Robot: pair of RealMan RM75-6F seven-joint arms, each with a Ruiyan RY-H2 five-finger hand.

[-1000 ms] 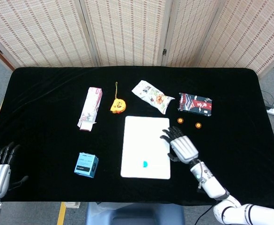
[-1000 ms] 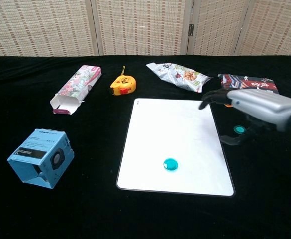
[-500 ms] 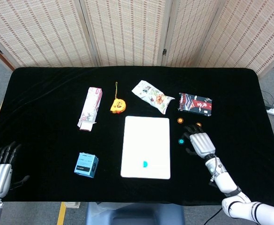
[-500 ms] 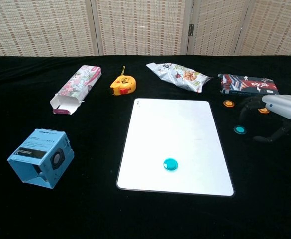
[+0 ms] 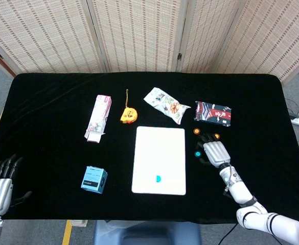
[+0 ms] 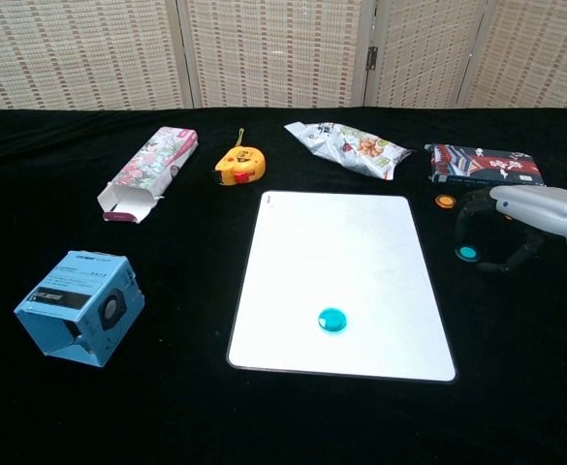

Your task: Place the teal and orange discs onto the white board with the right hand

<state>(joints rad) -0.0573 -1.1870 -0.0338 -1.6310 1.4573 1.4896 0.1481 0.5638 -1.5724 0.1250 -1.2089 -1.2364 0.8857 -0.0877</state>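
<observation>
Matt black cloth; smooth white board

A yellow tape measure served as the landmark on the black table. Just left of it lay a long pink carton, its open end toward the near edge. To the right of the tape measure lay a white snack bag, tilted. Further right, well apart from the tape measure, was a dark red-and-blue packet, lying flat. Nearer the front edge and left of the tape measure stood a light blue box. Woven folding screens stood behind the table.
</observation>
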